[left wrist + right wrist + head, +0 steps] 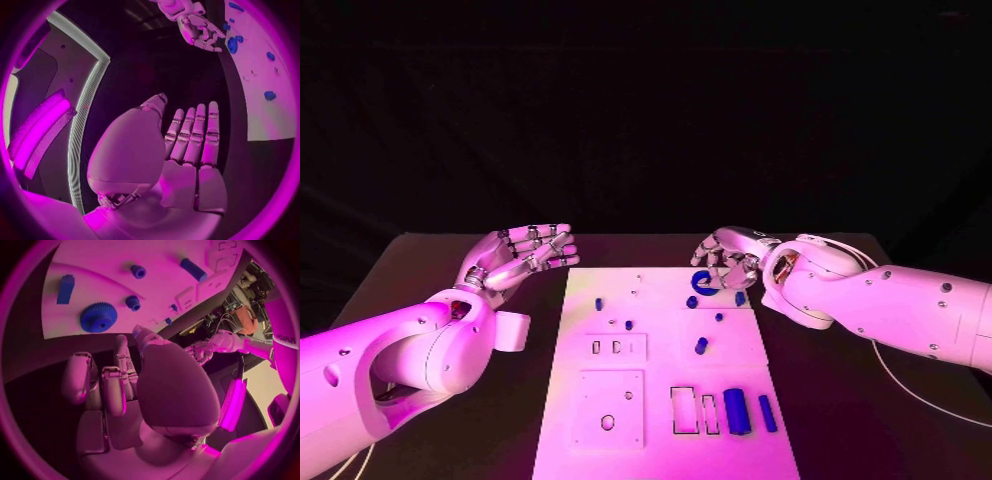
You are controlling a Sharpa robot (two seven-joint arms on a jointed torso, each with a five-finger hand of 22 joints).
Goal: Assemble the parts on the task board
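On the near end of the task board, right of centre, two blue bars lie side by side: a thick bar and, just right of it, a thin bar. Left of them are two empty rectangular slots, and further left a square inset plate with holes. Toward the middle of the board a small blue peg stands right of centre, with more small blue pegs scattered beyond it. At the far right of the board lies a blue gear, which the right wrist view shows as a toothed disc flat on the white surface.

The right hand hovers just over the board's far right corner, above the gear, its fingers curled partway in and holding nothing. The left hand hangs over the black bench beside the board's far left corner, palm facing back toward the robot, fingers straight, close together and empty.
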